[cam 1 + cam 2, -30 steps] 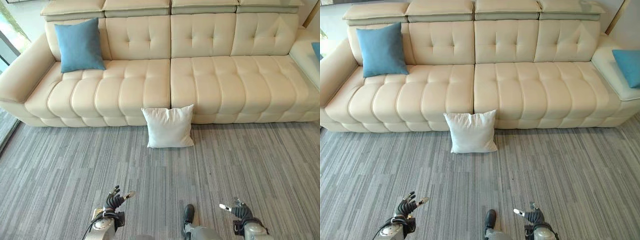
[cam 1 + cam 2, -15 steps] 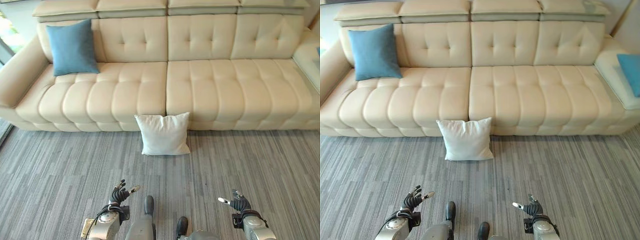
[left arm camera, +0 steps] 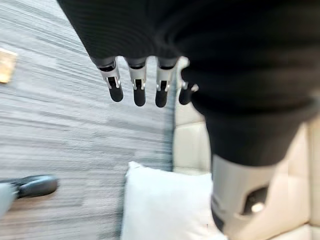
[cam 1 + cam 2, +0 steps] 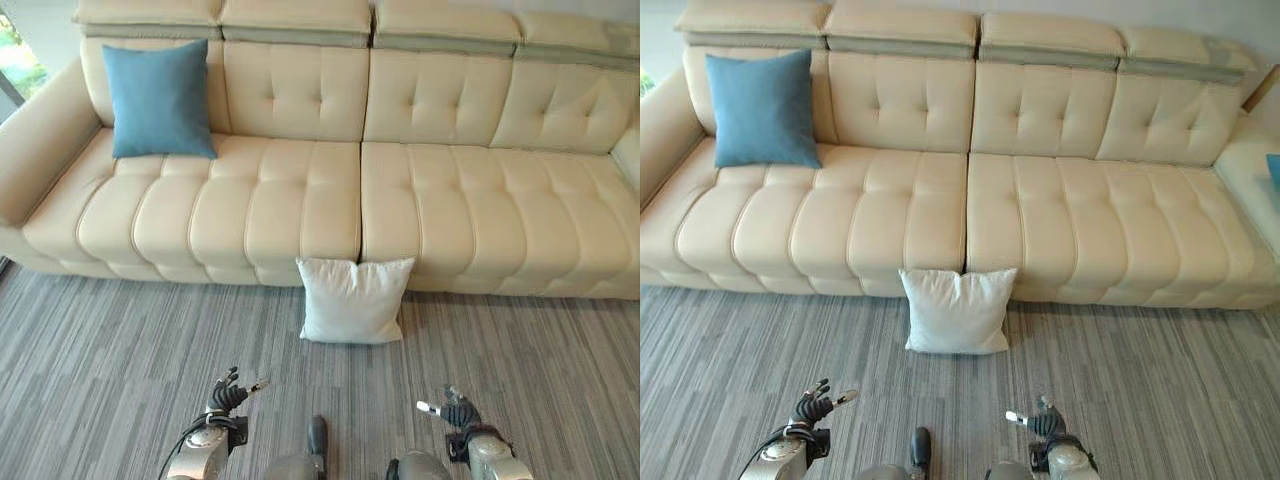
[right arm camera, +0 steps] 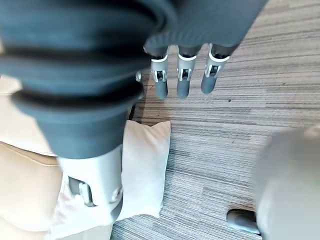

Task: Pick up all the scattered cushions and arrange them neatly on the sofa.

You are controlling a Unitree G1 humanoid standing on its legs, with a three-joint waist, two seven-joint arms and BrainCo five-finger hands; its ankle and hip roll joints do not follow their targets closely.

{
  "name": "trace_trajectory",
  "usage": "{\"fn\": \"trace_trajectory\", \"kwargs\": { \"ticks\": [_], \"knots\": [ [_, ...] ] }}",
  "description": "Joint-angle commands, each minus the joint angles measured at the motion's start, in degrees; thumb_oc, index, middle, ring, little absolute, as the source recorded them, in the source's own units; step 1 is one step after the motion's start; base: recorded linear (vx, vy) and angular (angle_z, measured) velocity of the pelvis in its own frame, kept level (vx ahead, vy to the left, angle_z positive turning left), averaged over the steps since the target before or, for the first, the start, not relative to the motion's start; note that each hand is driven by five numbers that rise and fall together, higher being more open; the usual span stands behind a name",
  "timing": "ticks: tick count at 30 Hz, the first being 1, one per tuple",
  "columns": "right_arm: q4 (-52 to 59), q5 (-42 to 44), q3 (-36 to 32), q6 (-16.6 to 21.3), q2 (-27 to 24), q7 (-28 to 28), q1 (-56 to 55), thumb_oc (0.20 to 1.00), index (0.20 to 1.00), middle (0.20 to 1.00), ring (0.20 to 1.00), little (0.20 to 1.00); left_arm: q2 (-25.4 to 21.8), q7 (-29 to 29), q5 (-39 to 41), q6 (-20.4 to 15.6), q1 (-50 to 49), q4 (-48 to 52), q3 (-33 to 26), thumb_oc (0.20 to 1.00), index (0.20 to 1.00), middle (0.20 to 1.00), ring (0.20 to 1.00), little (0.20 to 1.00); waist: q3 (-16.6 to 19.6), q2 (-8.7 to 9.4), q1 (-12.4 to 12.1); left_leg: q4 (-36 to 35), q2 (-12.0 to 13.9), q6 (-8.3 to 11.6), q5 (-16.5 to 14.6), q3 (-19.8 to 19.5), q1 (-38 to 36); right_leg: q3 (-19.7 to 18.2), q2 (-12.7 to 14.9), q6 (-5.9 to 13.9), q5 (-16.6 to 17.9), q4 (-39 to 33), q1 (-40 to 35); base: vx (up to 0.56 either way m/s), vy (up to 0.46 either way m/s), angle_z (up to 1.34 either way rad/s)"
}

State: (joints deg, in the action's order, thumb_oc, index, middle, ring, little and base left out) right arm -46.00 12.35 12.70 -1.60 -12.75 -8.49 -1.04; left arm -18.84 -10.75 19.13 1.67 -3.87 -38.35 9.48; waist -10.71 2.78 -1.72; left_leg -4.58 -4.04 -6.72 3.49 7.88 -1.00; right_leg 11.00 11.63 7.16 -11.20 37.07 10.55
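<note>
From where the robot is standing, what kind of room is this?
Most likely a living room or lounge. A long cream tufted sofa spans the view, a blue cushion leans on its backrest, and a white cushion sits on grey striped carpet against the sofa's front.

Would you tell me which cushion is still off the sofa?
The white cushion: it stands on the carpet against the sofa front, while the blue cushion sits on the seat.
</note>
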Motion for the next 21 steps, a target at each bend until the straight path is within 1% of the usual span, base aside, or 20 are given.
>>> {"fn": "trace_trajectory", "kwargs": {
  "ticks": [1,2,3,4,6,7,8,9,10,11,12,13,14,15,16,17,18,20,21],
  "knots": [
    [0.32,-0.53,-1.34,0.99,-2.25,-0.37,2.26,1.000,1.000,1.000,1.000,1.000,-0.72,0.57,-1.06,-1.26,0.67,3.51,0.39,1.000,1.000,1.000,1.000,1.000,-2.56,-1.67,-0.13,-0.42,3.72,4.53,-5.43,0.16,-2.89,3.30,-4.07,-1.76,8.59,-19.35,-5.71,0.13,-0.006,-0.10],
    [0.10,-0.62,-1.37,0.82,-2.33,-0.40,2.29,1.000,1.000,1.000,1.000,1.000,-0.80,0.74,-1.04,-1.21,0.67,3.51,0.26,1.000,1.000,1.000,1.000,1.000,-2.65,-1.79,0.01,-0.42,3.72,4.79,-6.16,0.16,-3.74,3.18,-4.23,-1.19,8.17,-21.46,-5.76,0.20,-0.024,-0.17],
    [-0.43,-0.73,-1.52,0.69,-2.37,-0.52,2.53,1.000,1.000,1.000,1.000,1.000,-0.75,0.90,-1.19,-1.24,0.84,3.36,0.03,1.000,1.000,1.000,1.000,1.000,-2.67,-1.91,-0.01,-0.42,3.94,4.89,-6.23,1.09,-3.98,3.37,-5.11,-1.13,10.22,-28.66,-5.46,0.13,-0.028,-0.18],
    [-0.43,-0.73,-1.53,0.69,-2.37,-0.52,2.54,1.000,1.000,1.000,1.000,1.000,-0.75,0.91,-1.19,-1.24,0.85,3.35,0.04,1.000,1.000,1.000,1.000,1.000,-2.63,-1.95,-0.05,-0.42,3.99,4.90,-6.22,1.13,-3.94,3.36,-5.20,-1.15,10.41,-28.95,-5.54,0.12,-0.048,-0.24],
    [-1.14,-0.70,-2.12,0.49,-2.48,-0.59,2.55,1.000,1.000,1.000,1.000,1.000,-0.78,0.94,-1.48,-1.16,1.28,3.02,-0.54,1.000,1.000,1.000,1.000,1.000,-2.73,-1.71,0.26,-0.42,3.70,5.30,-6.88,1.50,-5.09,1.20,-6.06,-0.04,13.71,-36.51,-4.37,0.22,-0.087,-0.21],
    [-1.64,-0.57,-2.62,0.36,-2.37,-0.59,2.39,1.000,1.000,1.000,1.000,1.000,-0.82,0.87,-1.61,-1.23,1.60,3.02,-1.02,1.000,1.000,1.000,1.000,1.000,-2.85,-1.51,0.48,-0.42,3.64,5.76,-7.38,1.66,-6.12,0.76,-6.49,0.78,15.46,-41.01,-3.47,0.28,-0.140,-0.08],
    [-1.35,-0.77,-2.94,0.16,-2.46,-0.63,2.19,1.000,1.000,1.000,1.000,1.000,-0.96,0.90,-1.61,-1.27,1.59,3.26,-1.48,1.000,1.000,1.000,1.000,1.000,-2.91,-1.50,0.61,-0.42,3.78,6.09,-7.65,1.69,-6.78,1.22,-6.27,1.30,15.96,-42.06,-3.22,0.29,-0.162,-0.13],
    [-1.00,-1.03,-3.26,0.14,-2.66,-0.74,1.94,1.000,1.000,1.000,1.000,1.000,-0.91,0.92,-1.70,-1.41,1.40,3.41,-1.81,1.000,1.000,1.000,1.000,1.000,-2.86,-1.56,0.66,-0.42,3.97,6.36,-8.12,1.83,-7.48,2.53,-5.94,1.62,15.98,-42.07,-3.04,0.39,-0.222,-0.18],
    [-1.11,-1.34,-3.38,0.21,-2.88,-0.38,1.59,1.000,1.000,1.000,1.000,1.000,-0.60,1.34,-2.10,-1.64,1.08,3.37,-1.74,1.000,1.000,1.000,1.000,1.000,-2.18,-1.43,0.59,-0.42,3.94,6.61,-9.01,1.61,-8.81,3.97,-5.51,1.20,16.24,-41.75,-4.85,0.31,-0.177,-0.08],
    [-1.11,-1.34,-3.38,0.21,-2.89,-0.38,1.58,1.000,1.000,1.000,1.000,1.000,-0.59,1.34,-2.11,-1.65,1.07,3.37,-1.74,1.000,1.000,1.000,1.000,1.000,-2.25,-1.45,0.63,-0.42,3.95,6.61,-9.02,1.57,-8.90,4.02,-5.52,1.21,16.23,-41.78,-4.97,0.48,-0.286,0.01],
    [-2.00,-1.30,-3.34,0.24,-3.31,-0.08,1.31,1.000,1.000,1.000,1.000,1.000,-0.12,1.40,-1.83,-1.75,0.55,3.43,-1.65,1.000,1.000,1.000,1.000,1.000,-1.03,-1.71,0.94,1.09,4.97,7.35,-9.88,1.17,-10.19,4.54,-6.03,0.04,15.35,-40.57,-6.28,0.56,-0.457,0.24],
    [-1.87,-1.25,-3.08,0.47,-4.45,-0.21,1.45,1.000,1.000,1.000,1.000,1.000,0.92,1.37,-0.10,-1.68,-0.14,3.37,-1.72,1.000,1.000,1.000,1.000,1.000,-0.85,-2.29,1.05,10.39,6.92,9.69,-7.37,0.30,-7.89,5.84,-6.82,-2.12,12.97,-40.25,-9.09,0.69,-0.639,0.32],
    [-1.25,-0.46,-3.11,0.70,-5.14,-0.17,1.90,1.000,1.000,1.000,1.000,1.000,1.43,1.07,0.93,-1.81,0.03,2.44,-1.68,1.000,1.000,1.000,1.000,1.000,-1.63,-2.10,0.57,18.63,6.97,10.86,-4.95,-1.22,-4.42,6.06,-7.39,-3.57,11.71,-40.39,-10.85,0.42,-0.472,0.59],
    [-1.26,-0.46,-3.11,0.69,-5.13,-0.17,1.91,1.000,1.000,1.000,1.000,1.000,1.41,1.07,0.93,-1.81,0.04,2.44,-1.68,1.000,1.000,1.000,1.000,1.000,-1.52,-2.04,0.63,18.73,6.91,10.83,-4.92,-1.27,-4.20,6.10,-7.33,-3.57,11.79,-40.47,-10.73,0.23,-0.315,0.48],
    [-0.84,-0.01,-3.12,0.98,-5.68,-0.39,1.87,1.000,1.000,1.000,1.000,1.000,1.92,0.41,1.88,-2.08,0.46,2.46,-1.19,1.000,1.000,1.000,1.000,1.000,-2.40,-1.68,0.16,24.23,6.62,11.46,-3.36,-2.82,-1.21,6.34,-7.44,-4.62,10.57,-40.71,-12.01,0.15,-0.184,0.25],
    [-0.97,-0.15,-3.09,0.90,-5.81,-0.53,1.95,1.000,1.000,1.000,1.000,1.000,2.05,0.32,2.08,-1.94,0.60,2.45,-1.15,1.000,1.000,1.000,1.000,1.000,-2.55,-1.56,0.16,24.37,6.75,11.37,-3.31,-2.89,-0.34,6.51,-7.49,-4.91,10.07,-40.84,-12.36,0.27,-0.260,-0.21],
    [-1.31,0.12,-3.19,0.68,-5.92,-0.76,1.80,1.000,1.000,1.000,1.000,1.000,2.46,0.29,2.25,-1.67,0.80,1.91,-1.00,1.000,1.000,1.000,1.000,1.000,-2.78,-1.45,0.15,20.45,7.37,11.12,-4.93,-2.39,0.60,6.62,-7.68,-4.76,8.82,-41.17,-13.61,0.13,-0.118,-0.39],
    [-1.30,0.13,-3.22,0.68,-5.90,-0.76,1.85,1.000,1.000,1.000,1.000,1.000,2.44,0.28,2.24,-1.68,0.88,1.90,-0.99,1.000,1.000,1.000,1.000,1.000,-2.73,-1.11,0.23,20.34,6.95,10.72,-4.35,-2.17,1.05,6.91,-7.27,-4.95,9.33,-41.47,-13.30,0.10,-0.036,-0.09],
    [-1.68,0.10,-3.22,0.64,-5.92,-1.02,1.44,1.000,1.000,1.000,1.000,1.000,2.73,0.32,1.52,-1.38,0.76,1.60,-0.13,1.000,1.000,1.000,1.000,1.000,-2.19,-0.92,0.36,8.16,8.28,10.19,-4.67,-1.28,0.55,7.50,-7.08,-4.68,8.14,-41.82,-14.19,0.16,-0.014,0.09]
  ]
}}
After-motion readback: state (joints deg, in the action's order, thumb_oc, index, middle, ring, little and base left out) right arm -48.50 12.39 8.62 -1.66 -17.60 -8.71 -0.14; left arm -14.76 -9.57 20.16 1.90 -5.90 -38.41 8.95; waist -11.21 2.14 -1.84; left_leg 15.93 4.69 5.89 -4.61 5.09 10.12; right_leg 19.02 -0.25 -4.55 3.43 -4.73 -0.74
